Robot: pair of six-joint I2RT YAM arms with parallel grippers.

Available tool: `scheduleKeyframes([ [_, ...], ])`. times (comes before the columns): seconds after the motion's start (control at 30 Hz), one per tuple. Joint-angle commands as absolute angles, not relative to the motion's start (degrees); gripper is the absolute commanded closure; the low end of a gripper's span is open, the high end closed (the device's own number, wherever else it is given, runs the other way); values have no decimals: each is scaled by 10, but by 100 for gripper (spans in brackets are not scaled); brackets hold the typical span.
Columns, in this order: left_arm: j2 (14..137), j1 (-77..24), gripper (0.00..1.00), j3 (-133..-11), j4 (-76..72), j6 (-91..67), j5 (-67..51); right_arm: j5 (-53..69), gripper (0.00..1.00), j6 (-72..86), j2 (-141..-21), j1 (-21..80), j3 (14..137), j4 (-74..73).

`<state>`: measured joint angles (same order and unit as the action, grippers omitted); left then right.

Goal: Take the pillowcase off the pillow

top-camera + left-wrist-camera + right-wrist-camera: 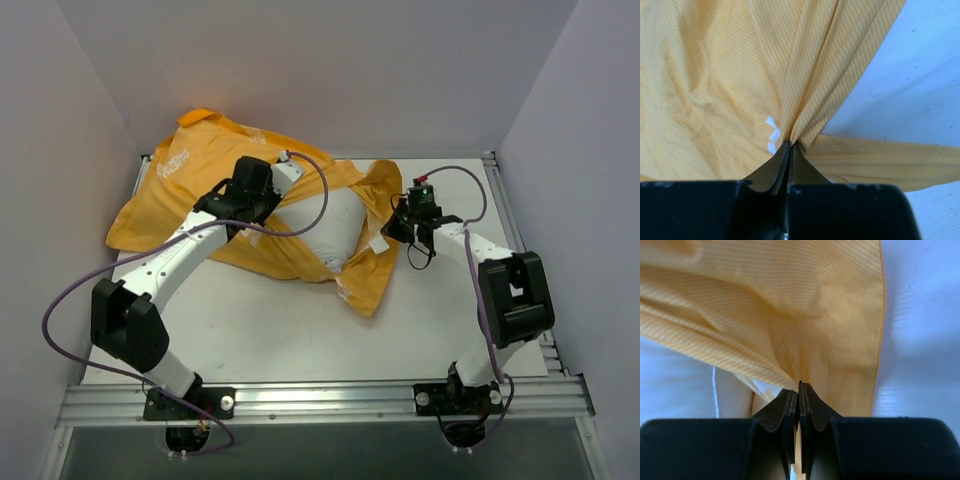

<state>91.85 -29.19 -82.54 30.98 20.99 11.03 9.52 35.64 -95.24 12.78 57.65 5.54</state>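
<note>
The orange-yellow pillowcase (pixel 185 180) lies crumpled across the back left of the table, its open end spread toward the right. The white pillow (pixel 320 232) bulges out of that opening at the middle. My left gripper (pixel 262 205) is shut on a bunched fold of the pillowcase (pixel 715 85) just left of the pillow. My right gripper (pixel 398 222) is shut on the pillowcase's right flap (pixel 805 310) near the opening's edge. In both wrist views the cloth gathers into the closed jaws. The printed face is partly visible.
Grey walls close in the table (pixel 280 330) on the left, back and right. A metal rail (pixel 320 400) runs along the near edge by the arm bases. Purple cables loop over both arms.
</note>
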Motion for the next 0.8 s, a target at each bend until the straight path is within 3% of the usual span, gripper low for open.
scheduleKeyframes([
  [0.0, 871, -241, 98, -811, 312, 240, 132, 72, 100, 348, -998, 112, 564, 69],
  [0.17, 834, -235, 97, -829, 381, 263, 13, 125, 100, 366, -1010, 181, 572, 117],
  [0.27, 823, -253, 66, -866, 413, 258, -55, 185, 100, 398, -1003, 235, 597, 150],
  [0.3, 826, -261, 47, -876, 420, 261, -75, 202, 100, 433, -998, 244, 593, 194],
  [0.43, 846, -346, 4, -929, 455, 285, -86, 225, 100, 481, -970, 281, 572, 246],
  [0.63, 910, -474, 6, -1038, 518, 308, -117, 241, 100, 498, -950, 280, 542, 264],
  [0.77, 938, -531, 1, -990, 507, 365, -62, 262, 100, 526, -940, 264, 506, 294],
])
